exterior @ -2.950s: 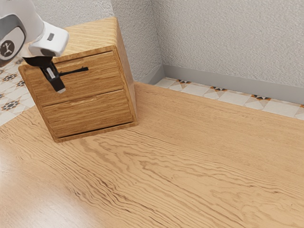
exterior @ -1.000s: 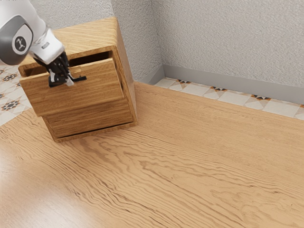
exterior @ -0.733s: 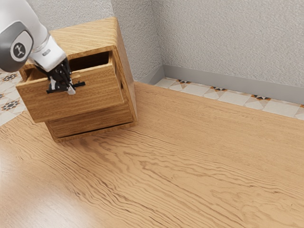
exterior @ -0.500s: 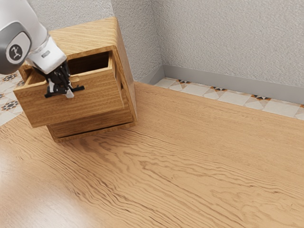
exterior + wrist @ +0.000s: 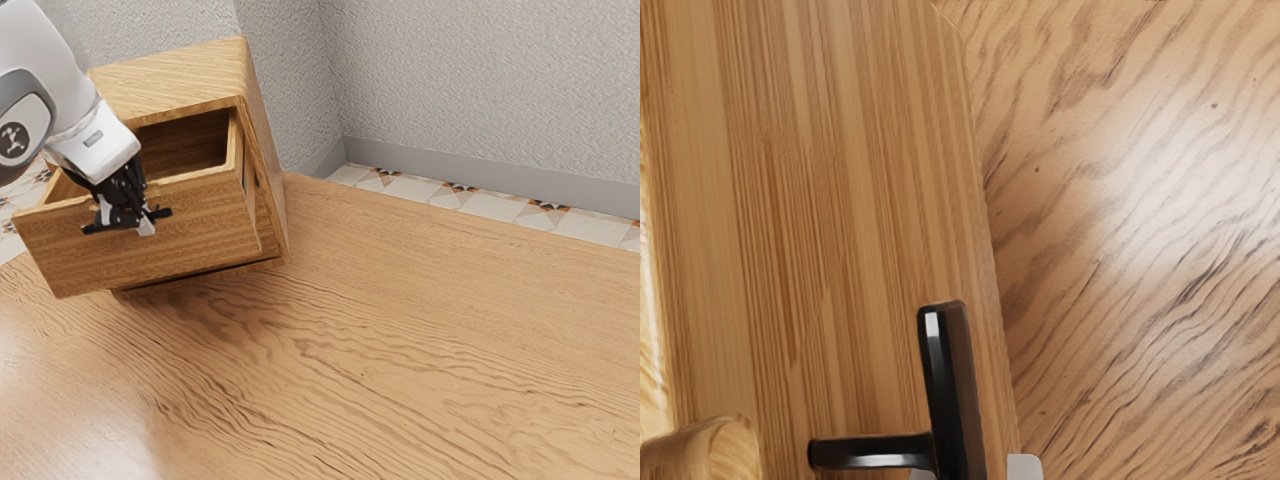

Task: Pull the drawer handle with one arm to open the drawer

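Drawer farther out, gripper on its handle, cabinet behind.

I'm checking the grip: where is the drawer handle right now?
The drawer handle is at the exterior view's left, on the front of the pulled-out top drawer, clamped in the gripper.
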Motion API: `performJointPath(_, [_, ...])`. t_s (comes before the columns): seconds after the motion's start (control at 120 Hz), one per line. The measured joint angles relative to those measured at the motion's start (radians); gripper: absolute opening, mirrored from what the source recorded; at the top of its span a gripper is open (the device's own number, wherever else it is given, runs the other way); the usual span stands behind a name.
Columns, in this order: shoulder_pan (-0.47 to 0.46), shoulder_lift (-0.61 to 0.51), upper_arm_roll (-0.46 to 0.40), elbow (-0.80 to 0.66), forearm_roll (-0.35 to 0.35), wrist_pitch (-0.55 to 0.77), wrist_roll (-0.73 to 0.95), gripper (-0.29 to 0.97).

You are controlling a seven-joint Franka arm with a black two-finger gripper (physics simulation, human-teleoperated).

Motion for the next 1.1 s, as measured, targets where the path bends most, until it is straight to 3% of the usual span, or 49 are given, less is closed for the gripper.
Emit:
performJointPath(0.8, [-0.009, -0.136, -0.04, -0.117, -0.007, -0.04, -0.11, -0.11])
performJointPath(1.1, [0.0, -0.138, -0.049, -0.112, -0.006, -0.059, -0.133, -0.01])
